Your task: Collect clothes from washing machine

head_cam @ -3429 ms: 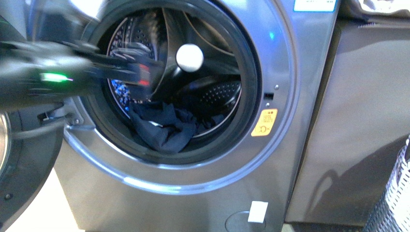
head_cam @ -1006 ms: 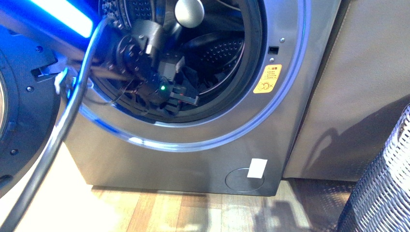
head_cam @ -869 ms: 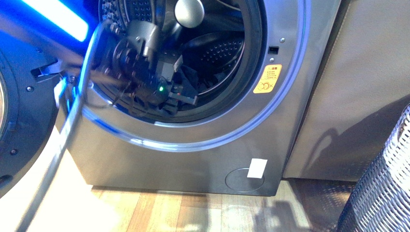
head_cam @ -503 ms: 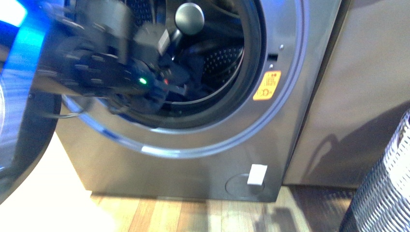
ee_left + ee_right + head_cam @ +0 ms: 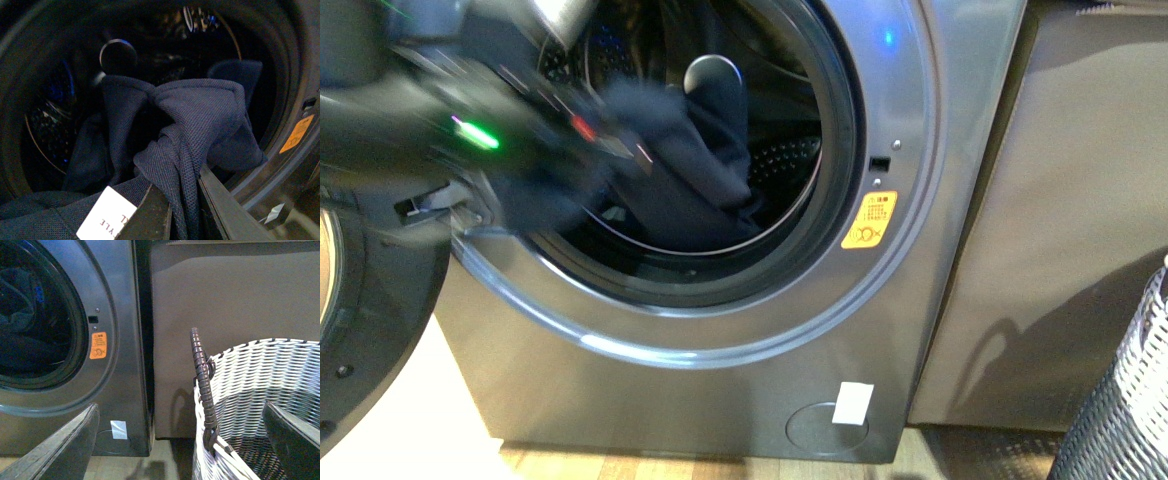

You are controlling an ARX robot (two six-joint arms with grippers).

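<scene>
At the porthole of the washing machine [image 5: 940, 300], the motion-blurred left gripper [image 5: 185, 205] pinches clothes [image 5: 200, 115]; right gripper [image 5: 180, 410] gapes.

The dark navy clothes [image 5: 695, 170] are held up in a bunched fold across the mouth of the washing machine [image 5: 720, 380], pinched between the fingers of the left pincer [image 5: 185, 212]. A white label [image 5: 107, 216] shows on the fabric. The grey metallic front-loader stands with its door [image 5: 360, 320] swung open at the left, and its perforated drum [image 5: 785, 160] is dark behind the cloth.
</scene>
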